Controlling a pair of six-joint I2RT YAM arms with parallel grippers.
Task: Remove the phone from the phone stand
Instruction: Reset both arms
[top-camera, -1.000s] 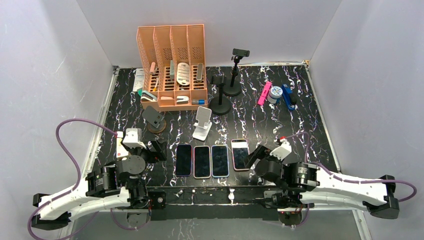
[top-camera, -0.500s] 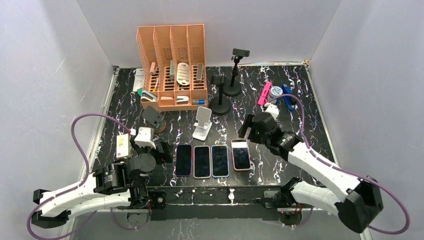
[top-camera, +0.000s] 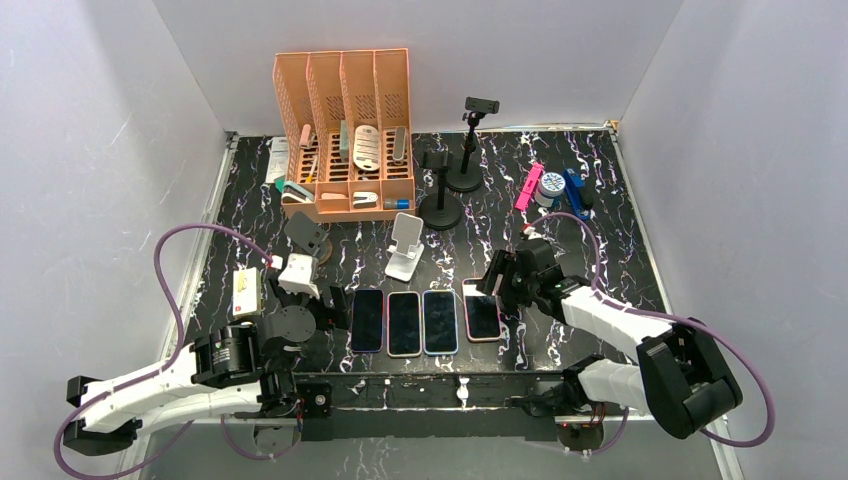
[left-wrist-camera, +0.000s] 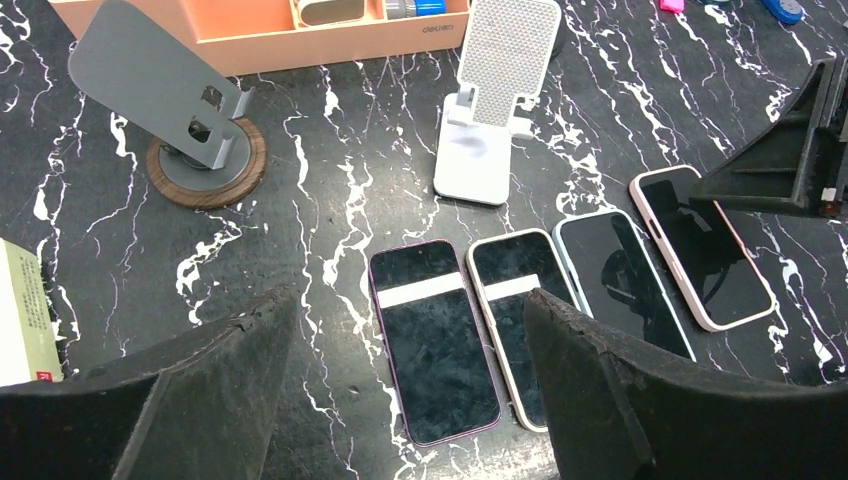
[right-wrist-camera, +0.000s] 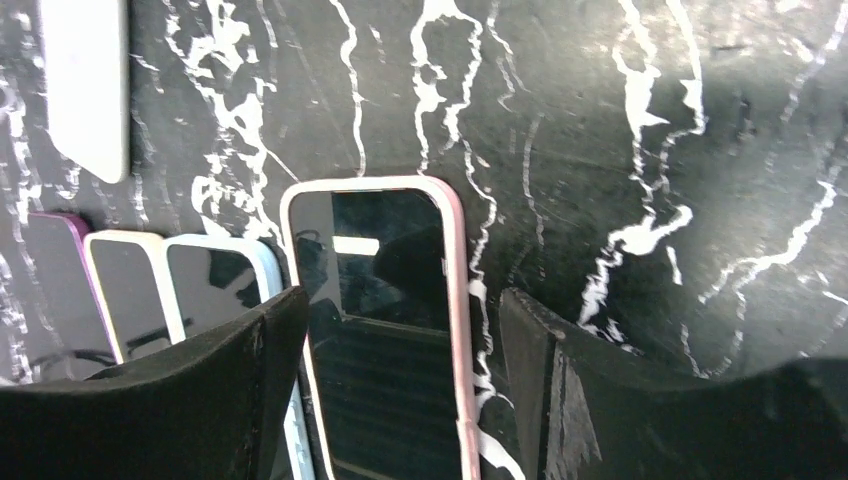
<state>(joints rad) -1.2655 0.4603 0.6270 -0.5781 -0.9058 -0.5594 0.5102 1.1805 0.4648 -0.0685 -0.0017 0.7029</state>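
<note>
Phone (top-camera: 481, 318), pink case: flat near table's near edge, 4th in row. White stand (top-camera: 404, 248) empty. Right gripper (right-wrist-camera: 400, 295) jaws apart over phone, no grip; left gripper (left-wrist-camera: 407, 297) jaws apart. Removal judged done.

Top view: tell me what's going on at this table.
Two robot arms are at a table with phones and stands. Four phones lie flat in a row on the table, and the white stand and grey stand are both empty. The right gripper hangs open over the pink-cased phone at the row's right end, not gripping it. The left gripper is open near the left end, holding nothing.
</note>
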